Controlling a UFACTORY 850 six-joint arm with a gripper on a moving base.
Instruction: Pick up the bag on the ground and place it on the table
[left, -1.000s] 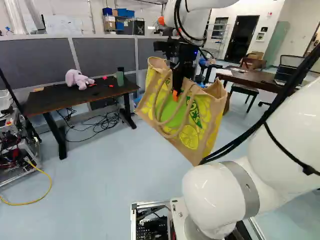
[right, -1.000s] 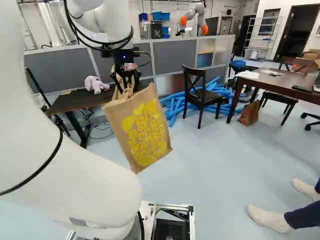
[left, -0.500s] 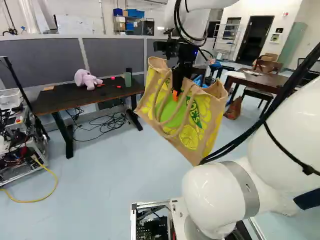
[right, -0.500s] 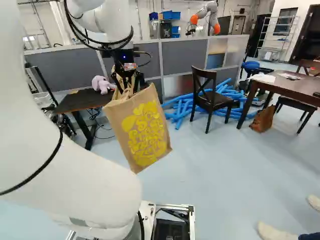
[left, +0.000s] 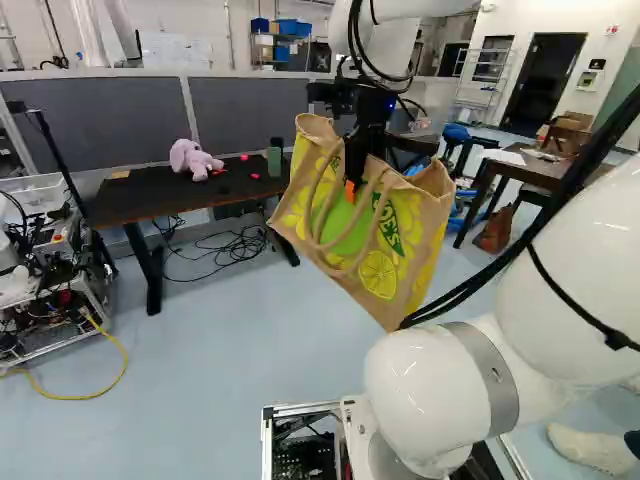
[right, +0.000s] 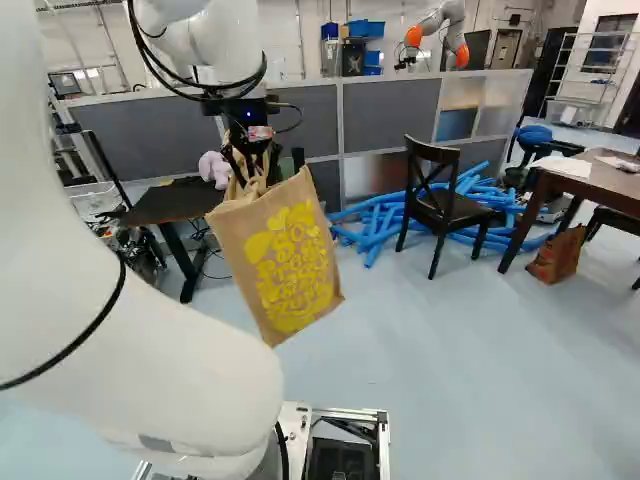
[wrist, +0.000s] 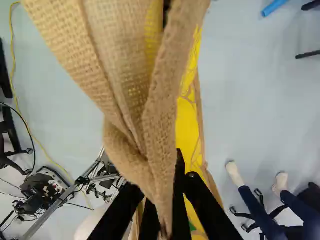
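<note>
The pincer (left: 352, 185) pinches the bag (right: 285, 265) near its top, the load hanging tilted beneath. The base (right: 294, 420) has turned left, bringing the counter (left: 140, 200), beyond and left of the pincer, nearer straight ahead, apparently for placing.

Our base (right: 350, 414) is turning left. In the left base view, the long table (left: 150, 205) and the pink toy (left: 195, 160) near its far edge are sliding right. In the right base view, the chair (right: 445, 208), the brown table (right: 605, 180) and the small brown bag (right: 556, 256) beside its near left corner are sliding right too.
</note>
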